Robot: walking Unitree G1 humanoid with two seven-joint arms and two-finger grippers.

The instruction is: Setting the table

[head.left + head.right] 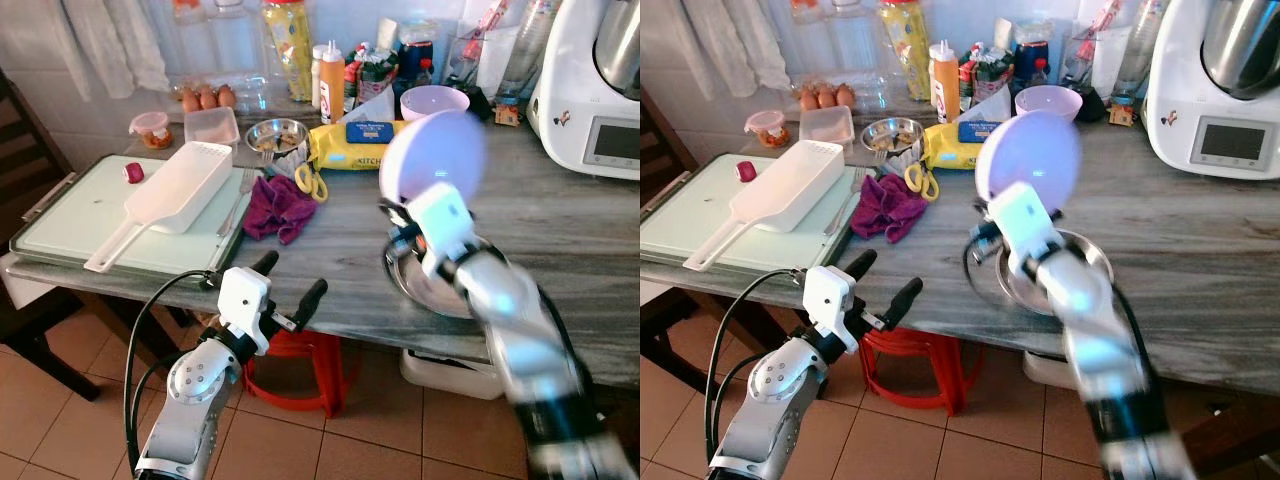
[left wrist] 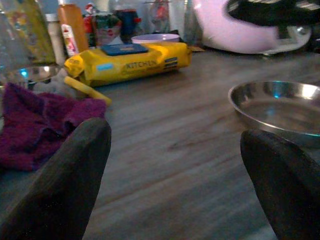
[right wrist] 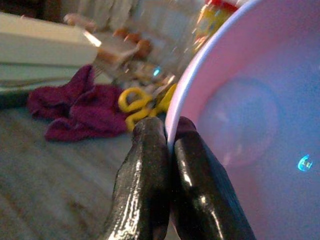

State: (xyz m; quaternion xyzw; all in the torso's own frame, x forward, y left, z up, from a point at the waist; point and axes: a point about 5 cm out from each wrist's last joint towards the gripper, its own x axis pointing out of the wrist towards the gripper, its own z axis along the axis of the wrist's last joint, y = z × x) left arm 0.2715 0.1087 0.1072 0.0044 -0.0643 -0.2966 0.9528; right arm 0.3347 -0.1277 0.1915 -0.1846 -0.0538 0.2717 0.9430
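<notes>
My right gripper point(image 3: 167, 134) is shut on the rim of a lilac plastic bowl point(image 1: 432, 155), which it holds tilted on edge in the air. Just below it a shallow steel plate point(image 1: 1092, 256) lies on the grey wooden table point(image 1: 560, 225) near the front edge. The arm is blurred. My left gripper point(image 1: 292, 276) is open and holds nothing, level with the table's front edge and left of the steel plate point(image 2: 280, 107). A second lilac bowl point(image 1: 434, 100) stands upright at the back.
A purple cloth point(image 1: 280, 208), yellow scissors point(image 1: 310, 182) and a yellow wipes packet point(image 1: 355, 140) lie mid-table. A white scoop-shaped container point(image 1: 180, 185) rests on a pale tray point(image 1: 60, 220) at the left. Bottles line the back and a white kitchen machine point(image 1: 600, 90) stands at the right. A red stool point(image 1: 300, 375) is underneath.
</notes>
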